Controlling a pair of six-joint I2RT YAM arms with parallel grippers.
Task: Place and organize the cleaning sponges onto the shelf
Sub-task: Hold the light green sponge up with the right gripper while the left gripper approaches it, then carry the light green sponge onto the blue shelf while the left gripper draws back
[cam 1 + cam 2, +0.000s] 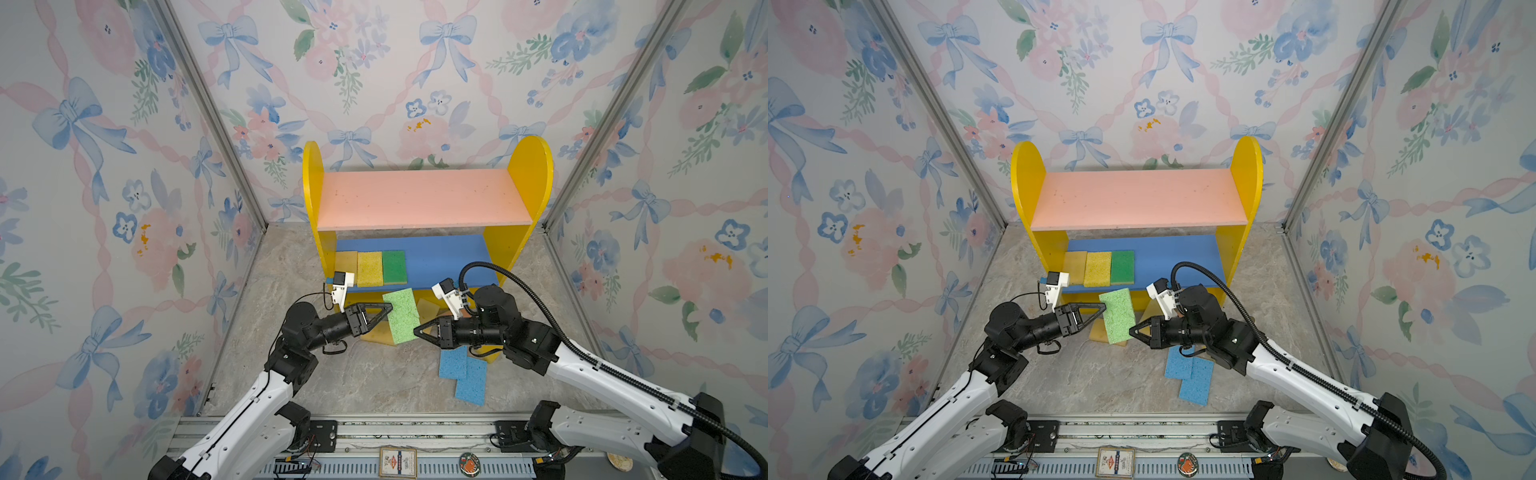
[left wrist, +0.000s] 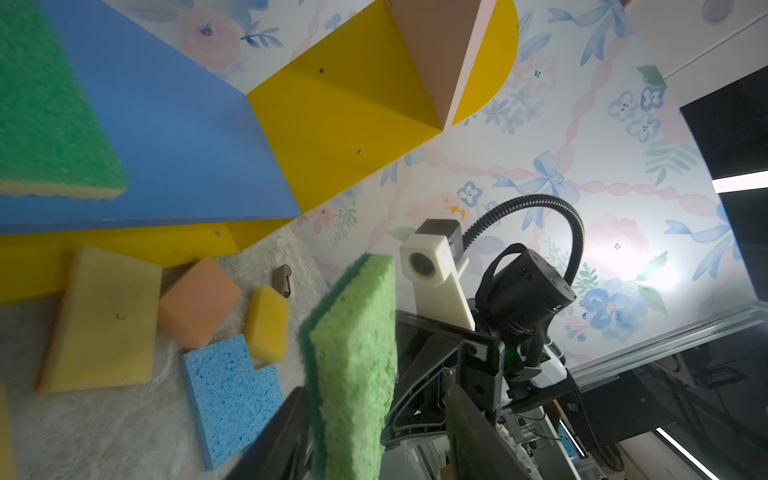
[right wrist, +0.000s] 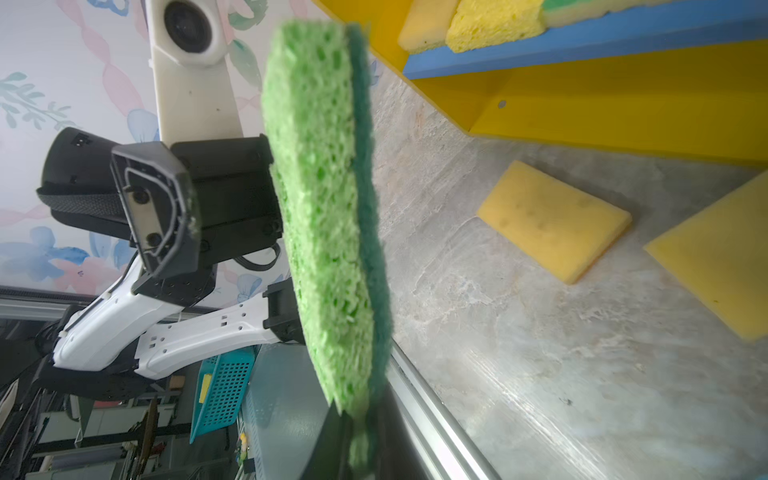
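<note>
One light green sponge [image 1: 401, 316], long axis toward shelf [image 1: 424, 199]; right jaws clenched on it, left jaws parted.

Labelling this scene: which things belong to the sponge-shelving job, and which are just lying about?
Job: shelf, light green sponge, dark green sponge, shelved yellow sponges, blue sponges, orange sponge, loose yellow sponges.
Lying about: printed card and round badge on the front rail, small grey object on the floor.
</note>
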